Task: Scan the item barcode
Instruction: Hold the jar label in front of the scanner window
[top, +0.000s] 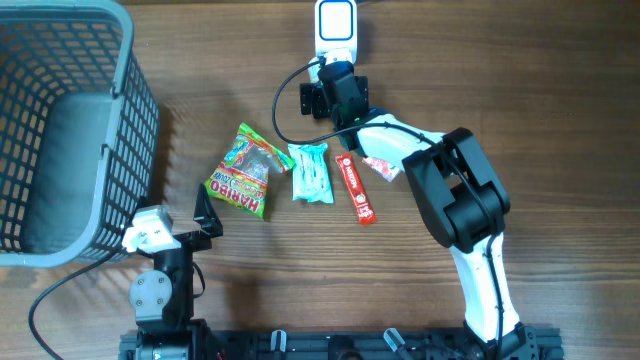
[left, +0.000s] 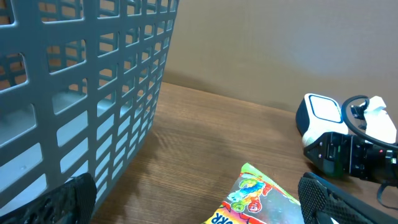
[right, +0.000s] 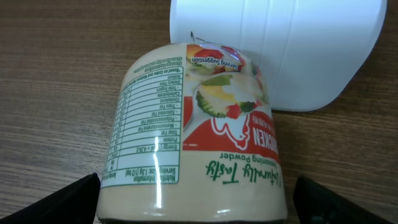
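Spotted seasoning jar (right: 199, 112) between fingers of right end effector (right: 196, 186), white scanner (right: 280, 43) just beyond; cannot tell whether pinched or loose. Left end effector (left: 196, 193) spread, empty.

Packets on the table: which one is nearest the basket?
The green Haribo bag. It lies leftmost in the row, closest to the grey basket; the teal packet and red packet lie farther right.

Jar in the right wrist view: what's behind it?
The white scanner sits right behind the jar, on the table. The jar covers part of its lower edge, so I cannot tell whether they touch.
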